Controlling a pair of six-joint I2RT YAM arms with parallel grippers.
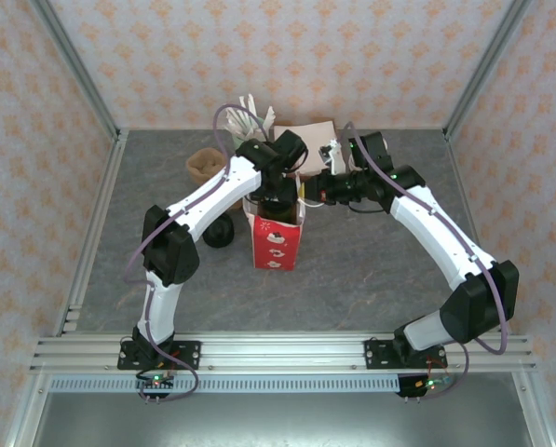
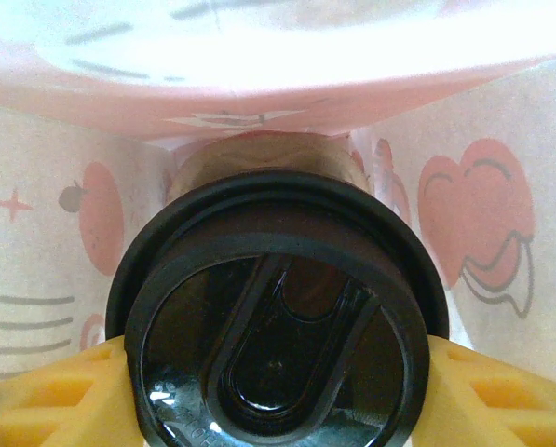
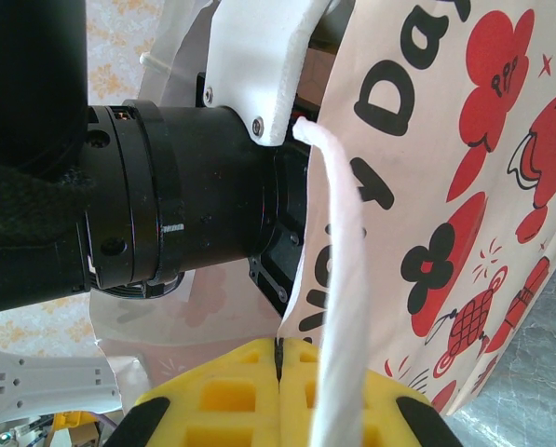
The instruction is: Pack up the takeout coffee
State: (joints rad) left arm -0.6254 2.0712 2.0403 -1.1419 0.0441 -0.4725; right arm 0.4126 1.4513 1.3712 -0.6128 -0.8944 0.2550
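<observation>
The takeout coffee [image 2: 278, 317], seen from above as a round black lid over a dark cup, sits between my left gripper's yellow fingers [image 2: 45, 400], which press on both sides of the lid. Pale walls printed in red surround it, so it is inside the red-and-white bag [image 1: 276, 240]. In the top view my left gripper [image 1: 276, 200] reaches down into the bag's mouth. My right gripper [image 3: 279, 358] is shut on the bag's upper edge [image 3: 301, 307], beside its white rope handle [image 3: 338, 279], at the bag's right rim [image 1: 307, 191].
A brown cup holder stands behind and left of the bag. White sticks [image 1: 254, 107] and a cardboard box [image 1: 310, 130] are at the back. A small black object [image 1: 219, 233] lies left of the bag. The left arm's black wrist [image 3: 166, 205] is close to my right gripper.
</observation>
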